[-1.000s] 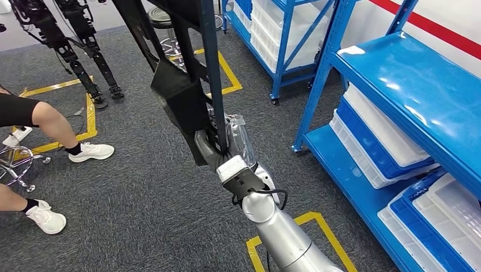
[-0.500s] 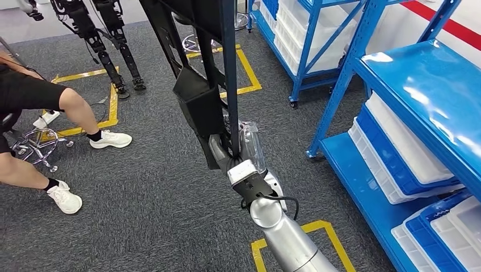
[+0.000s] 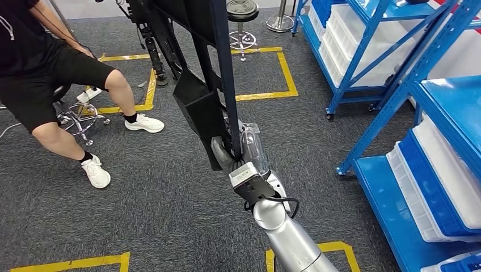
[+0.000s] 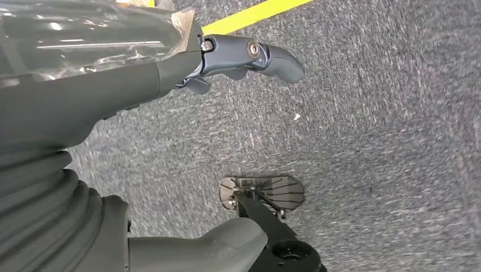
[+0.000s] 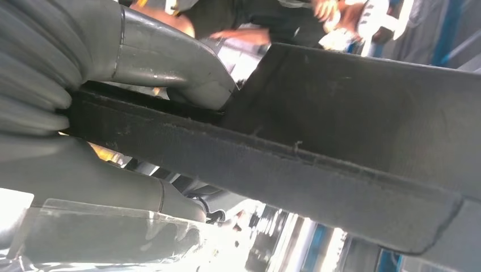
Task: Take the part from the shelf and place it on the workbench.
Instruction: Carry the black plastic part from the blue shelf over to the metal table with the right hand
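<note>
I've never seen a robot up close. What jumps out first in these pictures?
A long black part runs up the middle of the head view, gripped low down by the robot's right hand on its silver arm. A person sits at the far left on a stool, and blue shelves with white bins stand on the right.

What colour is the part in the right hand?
Black: the part gripped by the right hand is black all over. Head view shows it best.
</note>
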